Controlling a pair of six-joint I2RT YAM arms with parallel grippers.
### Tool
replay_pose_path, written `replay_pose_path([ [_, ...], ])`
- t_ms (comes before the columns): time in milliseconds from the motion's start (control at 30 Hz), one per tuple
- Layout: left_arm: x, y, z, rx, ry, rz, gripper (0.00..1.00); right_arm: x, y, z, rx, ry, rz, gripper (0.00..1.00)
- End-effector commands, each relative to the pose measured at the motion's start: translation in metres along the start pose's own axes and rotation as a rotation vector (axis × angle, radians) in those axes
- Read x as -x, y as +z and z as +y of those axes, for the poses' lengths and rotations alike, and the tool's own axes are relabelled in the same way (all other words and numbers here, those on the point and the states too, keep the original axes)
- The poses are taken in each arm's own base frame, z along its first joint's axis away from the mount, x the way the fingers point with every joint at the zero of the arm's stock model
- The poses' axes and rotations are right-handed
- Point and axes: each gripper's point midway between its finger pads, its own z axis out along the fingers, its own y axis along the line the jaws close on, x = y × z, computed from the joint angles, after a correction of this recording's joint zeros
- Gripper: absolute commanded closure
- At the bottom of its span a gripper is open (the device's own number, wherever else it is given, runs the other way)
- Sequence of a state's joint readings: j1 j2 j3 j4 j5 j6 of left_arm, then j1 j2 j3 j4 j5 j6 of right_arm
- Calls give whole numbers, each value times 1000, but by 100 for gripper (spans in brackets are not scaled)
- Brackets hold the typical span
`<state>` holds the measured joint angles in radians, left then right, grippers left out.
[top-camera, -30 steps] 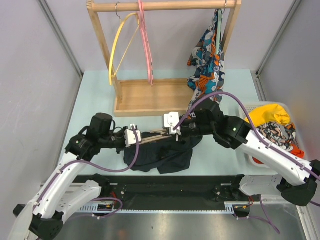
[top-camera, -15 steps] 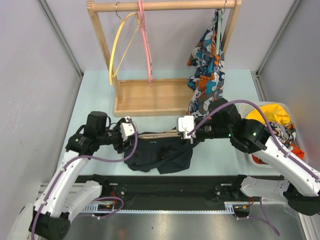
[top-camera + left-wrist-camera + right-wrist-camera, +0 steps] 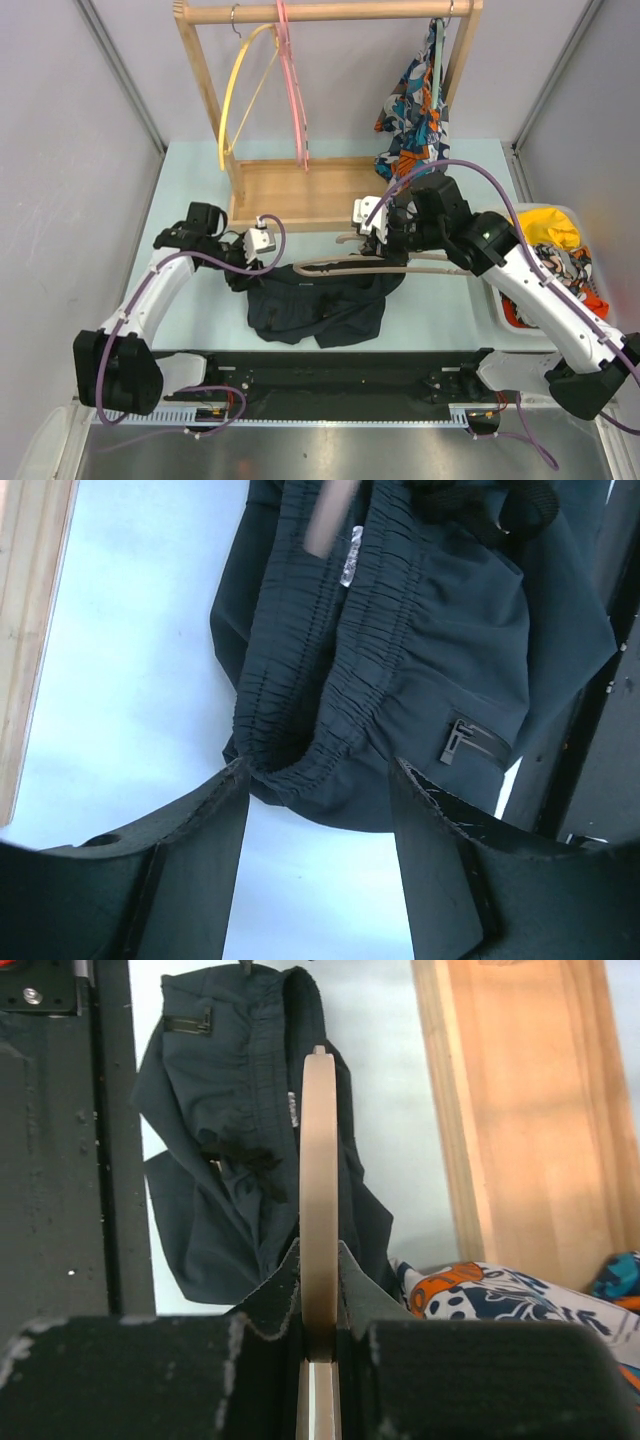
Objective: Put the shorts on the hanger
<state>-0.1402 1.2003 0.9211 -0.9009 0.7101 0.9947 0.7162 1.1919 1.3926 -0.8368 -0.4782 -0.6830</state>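
Note:
The dark navy shorts [image 3: 318,305] lie bunched on the table near its front edge. The tan hanger [image 3: 345,266] lies level above them, its left end over the waistband. My right gripper [image 3: 385,240] is shut on the hanger [image 3: 319,1160], with the shorts [image 3: 235,1160] beyond its far end. My left gripper [image 3: 252,258] is at the left end of the shorts, open. In the left wrist view my left gripper [image 3: 318,780] has its jaws apart, and the elastic waistband [image 3: 330,680] sits just past the tips. The hanger tip [image 3: 328,520] hovers above the waistband.
A wooden rack [image 3: 300,195] stands behind, carrying a yellow hanger [image 3: 240,85], a pink hanger [image 3: 293,80] and a patterned garment [image 3: 412,120]. A white basket [image 3: 585,265] of clothes with a yellow cloth [image 3: 540,228] sits at the right. A black rail [image 3: 330,365] runs along the near edge.
My right gripper has moved back toward the rack with the hanger, keeping it over the shorts. My left arm has swung back and left, with its gripper still at the left end of the waistband.

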Motion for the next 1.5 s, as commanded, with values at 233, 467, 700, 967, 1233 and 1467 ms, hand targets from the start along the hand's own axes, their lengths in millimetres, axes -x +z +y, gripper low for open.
replay_pose_path([
  [233, -13, 21, 20, -12, 63, 5, 39, 23, 7, 2, 83, -4, -89, 100],
  [467, -17, 22, 11, -35, 157, 8, 81, 29, 5, -2, 67, -18, -114, 100],
  [700, -2, 3, -19, -5, 350, -14, 100, 32, 2, -7, 56, -59, -134, 100],
  [967, 6, -9, -37, 33, 539, -13, 100, 34, 5, 2, 101, -113, -143, 100],
  [1233, 24, -18, -44, 58, 673, -62, 100, 29, 11, 24, 188, -179, -118, 100],
  [1467, 41, -25, -43, 87, 693, -95, 100, 35, 14, 33, 219, -193, -138, 100],
])
